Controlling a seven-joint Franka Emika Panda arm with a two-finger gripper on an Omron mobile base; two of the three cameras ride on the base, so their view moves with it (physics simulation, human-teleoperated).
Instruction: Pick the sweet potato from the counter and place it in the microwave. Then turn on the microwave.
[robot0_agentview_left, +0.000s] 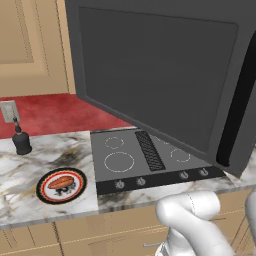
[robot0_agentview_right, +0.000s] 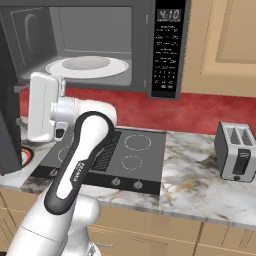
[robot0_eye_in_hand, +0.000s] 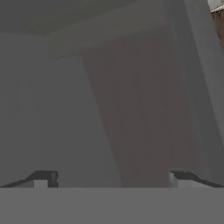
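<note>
The sweet potato (robot0_agentview_left: 61, 182) lies reddish-brown on a round red-rimmed plate (robot0_agentview_left: 46, 194) on the marble counter (robot0_agentview_left: 30, 165), left of the cooktop. Above the cooktop, the microwave (robot0_agentview_right: 167, 50) stands with its door (robot0_agentview_left: 155, 75) swung wide open, and the white turntable (robot0_agentview_right: 87, 66) inside is bare. My white hand (robot0_agentview_right: 44, 106) is raised in front of the microwave, pointing left at the inner face of the door. My gripper (robot0_eye_in_hand: 112, 178) is open, its fingertips (robot0_eye_in_hand: 43, 178) far apart with nothing between them, well above and to the right of the sweet potato.
A dark grey cooktop (robot0_agentview_left: 150, 160) with front knobs fills the middle of the counter. A black bottle (robot0_agentview_left: 21, 140) stands at the back left below a wall outlet (robot0_agentview_left: 8, 111). A toaster (robot0_agentview_right: 237, 150) sits at the far right. The open door overhangs the cooktop.
</note>
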